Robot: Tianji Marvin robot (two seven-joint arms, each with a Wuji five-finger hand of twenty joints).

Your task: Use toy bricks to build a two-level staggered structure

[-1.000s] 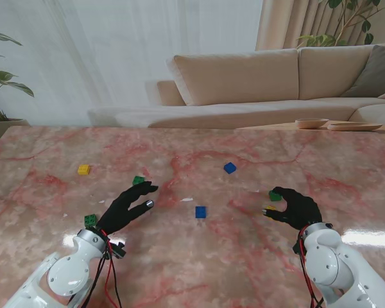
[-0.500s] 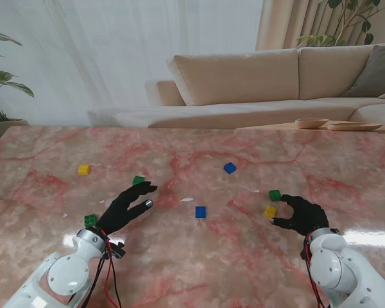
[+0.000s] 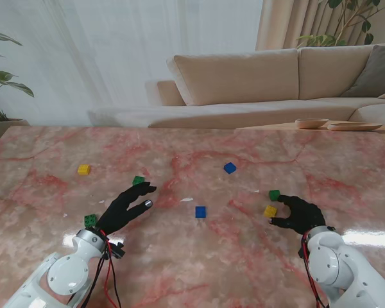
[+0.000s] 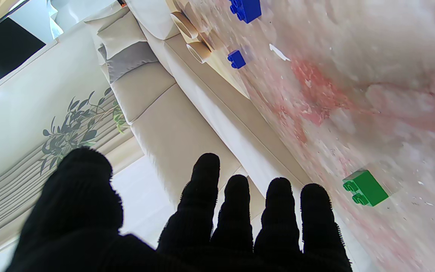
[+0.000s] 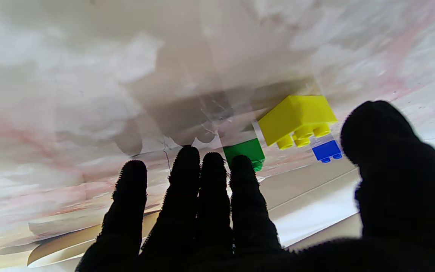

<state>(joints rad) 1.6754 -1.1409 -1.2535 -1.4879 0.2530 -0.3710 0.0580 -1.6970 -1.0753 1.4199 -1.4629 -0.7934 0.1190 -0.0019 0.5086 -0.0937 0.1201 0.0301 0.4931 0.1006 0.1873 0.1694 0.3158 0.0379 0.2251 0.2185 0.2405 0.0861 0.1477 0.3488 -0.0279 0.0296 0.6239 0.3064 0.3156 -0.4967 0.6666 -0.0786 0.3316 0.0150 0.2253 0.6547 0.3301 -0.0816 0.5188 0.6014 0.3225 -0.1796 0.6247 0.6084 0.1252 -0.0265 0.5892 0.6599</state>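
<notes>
My right fingers (image 5: 213, 196) are spread and hold nothing; the thumb stands well apart from the other four. The right hand (image 3: 299, 213) hangs low over the table (image 3: 244, 269), palm down, fingers reaching away from me and a little to the left. Just beside the thumb lies the yellow brick (image 3: 270, 211), and at the tip of my forefinger sits a green brick (image 3: 274, 194). In the right wrist view the yellow brick (image 5: 296, 119) lies in the gap between thumb and fingers, apart from both, while the green one (image 5: 244, 151) is right at a fingertip; whether it touches I cannot tell.

My left hand (image 3: 126, 208) is open too, fingers straight and held side by side, thumb apart, raised off the table and tilted up toward the far side. A second green brick (image 3: 138, 181) lies just beyond its fingertips, and a third (image 3: 90, 220) sits beside the wrist on my left. In the left wrist view the green brick (image 4: 364, 187) lies near the little finger, not touching.

Between my hands lies a blue brick (image 3: 200, 212), with another blue one (image 3: 230, 167) farther off. A second yellow brick (image 3: 83, 169) lies far to the left. The marble between the hands and nearer to me is bare, and every brick lies well in from the table's edges.
</notes>
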